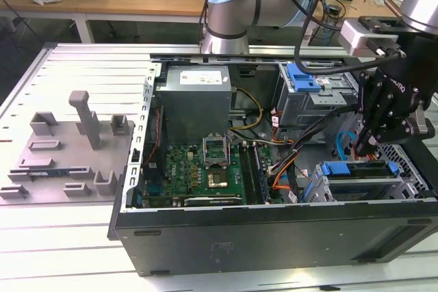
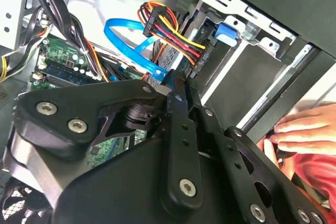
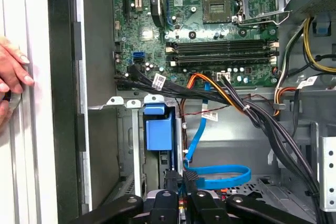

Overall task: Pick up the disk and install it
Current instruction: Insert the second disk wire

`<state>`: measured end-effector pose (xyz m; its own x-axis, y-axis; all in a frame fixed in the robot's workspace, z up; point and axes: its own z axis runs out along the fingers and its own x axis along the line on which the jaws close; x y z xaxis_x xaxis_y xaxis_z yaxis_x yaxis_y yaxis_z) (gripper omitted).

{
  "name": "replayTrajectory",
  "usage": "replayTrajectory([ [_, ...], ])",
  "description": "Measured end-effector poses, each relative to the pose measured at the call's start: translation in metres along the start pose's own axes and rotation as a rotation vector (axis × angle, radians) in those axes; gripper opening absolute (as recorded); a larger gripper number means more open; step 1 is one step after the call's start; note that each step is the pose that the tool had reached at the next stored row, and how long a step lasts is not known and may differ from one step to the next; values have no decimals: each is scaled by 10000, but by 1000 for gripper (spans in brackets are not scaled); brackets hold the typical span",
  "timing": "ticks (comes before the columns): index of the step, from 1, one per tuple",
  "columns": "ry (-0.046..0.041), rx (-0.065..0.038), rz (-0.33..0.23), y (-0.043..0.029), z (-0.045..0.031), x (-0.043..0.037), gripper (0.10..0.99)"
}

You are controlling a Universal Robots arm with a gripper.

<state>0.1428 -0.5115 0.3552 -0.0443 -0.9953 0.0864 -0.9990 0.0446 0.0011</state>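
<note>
The disk (image 1: 361,184) lies in the drive bay at the exterior view's lower right of the open computer case (image 1: 274,237), its blue bracket along its top edge. In both wrist views its blue bracket end (image 3: 157,132) (image 2: 227,32) shows inside the grey metal bay. My gripper (image 1: 361,147) hangs just above the disk, apart from it, fingers closed on a blue data cable. The blue data cable (image 3: 220,176) loops right beside the fingertips (image 3: 171,181), and it runs to the gripper (image 2: 184,95) in the second wrist view.
A person's hand (image 3: 13,72) is outside the case, apart from its outer wall. Bundled black and orange cables (image 3: 247,108) cross between motherboard (image 1: 198,165) and bay. A grey power supply (image 1: 195,104) and a second drive cage with a blue latch (image 1: 301,76) stand at the back.
</note>
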Motion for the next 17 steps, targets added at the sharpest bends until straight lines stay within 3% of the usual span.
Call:
replayTrajectory([
  [2, -35, -2, 0, -2, 3, 35, 161],
  [5, -256, -12, -2, -3, 6, 69, 161],
  [6, -277, -12, -2, -3, 7, 73, 161],
  [17, -279, -12, -5, -5, 11, 111, 161],
])
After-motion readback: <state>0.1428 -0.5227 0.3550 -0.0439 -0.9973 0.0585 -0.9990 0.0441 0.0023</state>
